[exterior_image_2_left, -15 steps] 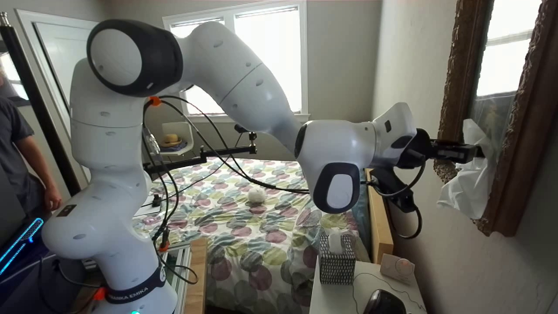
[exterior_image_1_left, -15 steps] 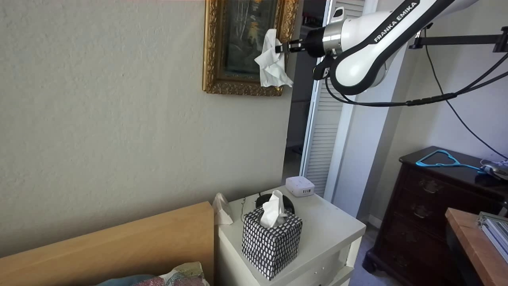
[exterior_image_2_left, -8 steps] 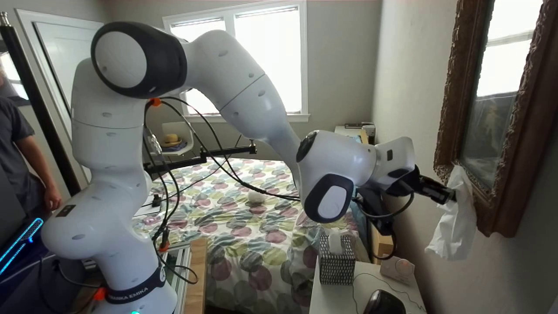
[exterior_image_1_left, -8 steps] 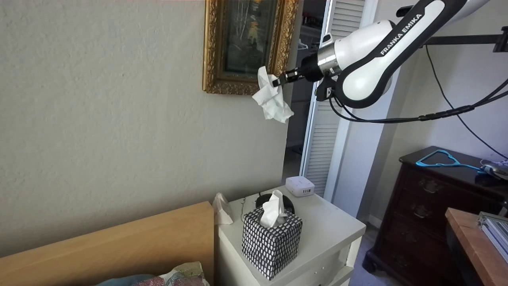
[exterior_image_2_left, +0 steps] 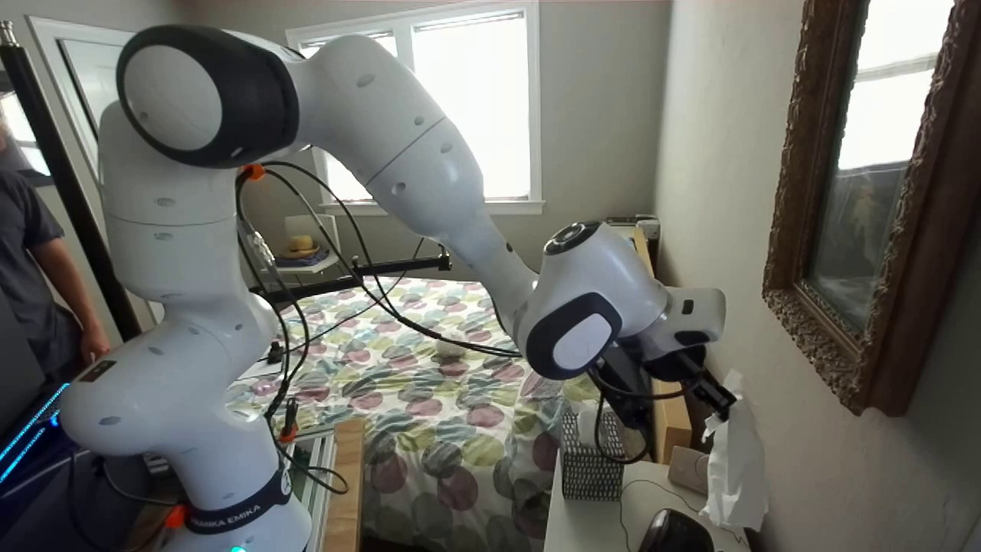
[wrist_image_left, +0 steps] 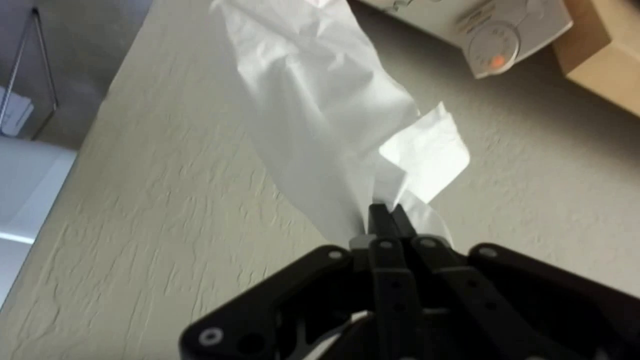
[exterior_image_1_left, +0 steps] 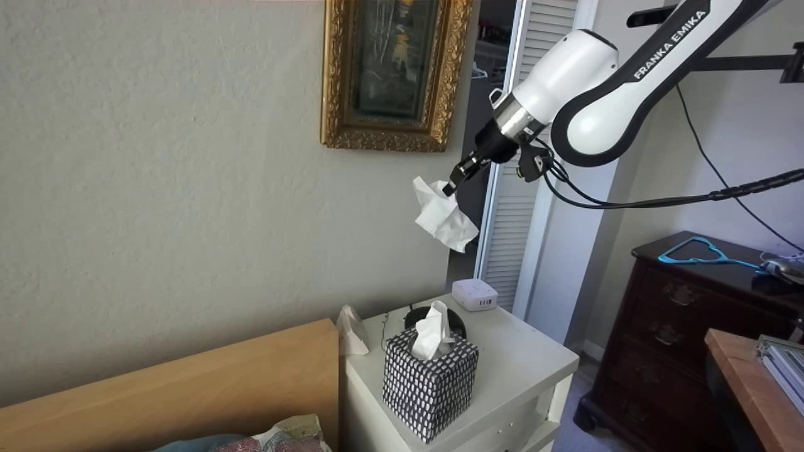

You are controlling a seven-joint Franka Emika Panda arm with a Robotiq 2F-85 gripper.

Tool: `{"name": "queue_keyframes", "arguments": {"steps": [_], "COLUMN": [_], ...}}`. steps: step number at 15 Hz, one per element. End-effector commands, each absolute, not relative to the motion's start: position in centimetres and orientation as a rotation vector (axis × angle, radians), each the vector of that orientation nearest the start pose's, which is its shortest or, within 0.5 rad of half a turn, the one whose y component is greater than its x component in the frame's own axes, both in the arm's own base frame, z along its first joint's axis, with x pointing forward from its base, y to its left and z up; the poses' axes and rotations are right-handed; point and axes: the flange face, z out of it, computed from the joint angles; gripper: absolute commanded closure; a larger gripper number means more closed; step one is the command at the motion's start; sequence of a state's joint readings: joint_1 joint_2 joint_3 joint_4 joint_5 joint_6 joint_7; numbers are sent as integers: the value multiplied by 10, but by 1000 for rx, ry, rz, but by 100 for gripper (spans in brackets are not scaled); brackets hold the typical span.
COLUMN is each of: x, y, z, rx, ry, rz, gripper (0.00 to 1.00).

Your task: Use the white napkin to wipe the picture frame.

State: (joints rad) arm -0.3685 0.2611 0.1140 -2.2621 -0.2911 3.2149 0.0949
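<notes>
Pinching the white napkin (wrist_image_left: 320, 102), gripper (wrist_image_left: 388, 207) slants down, napkin dangling near the wall (exterior_image_1_left: 188, 188), below and clear of the ornate gold picture frame (exterior_image_1_left: 384, 139), higher than the patterned tissue box (exterior_image_1_left: 430, 386).

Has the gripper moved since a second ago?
Yes, downward. In an exterior view, the gripper overlapped the right side of the picture frame a second ago; now it hangs below the frame's bottom edge, pinching the white napkin.

Black-and-white tissue box (exterior_image_1_left: 430, 386) noted on white nightstand (exterior_image_1_left: 518, 358) beside wooden headboard (exterior_image_1_left: 207, 392); blue clothes hanger (exterior_image_1_left: 722, 258) laid on dark wood dresser (exterior_image_1_left: 653, 355).
</notes>
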Motion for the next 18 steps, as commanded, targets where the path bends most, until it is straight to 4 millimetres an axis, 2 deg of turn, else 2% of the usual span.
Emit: {"name": "queue_keyframes", "arguments": {"steps": [1,3,6,8,12,13,15,18], "x": [562,563,563,562,559,560,561,562], "y": [-111,-115,-130,-138,-138,-138,-135,-134], "z": [315,311,306,295,275,273,272,279], "rx": [-3100,-3102,-3115,-3117,-3140,-3141,-3139,-3133], "ry": [92,113,193,256,314,324,334,356], "rz": [-826,-767,-776,-733,-592,-577,-561,-553], "gripper": [100,100,100,100,100,74,68,46]}}
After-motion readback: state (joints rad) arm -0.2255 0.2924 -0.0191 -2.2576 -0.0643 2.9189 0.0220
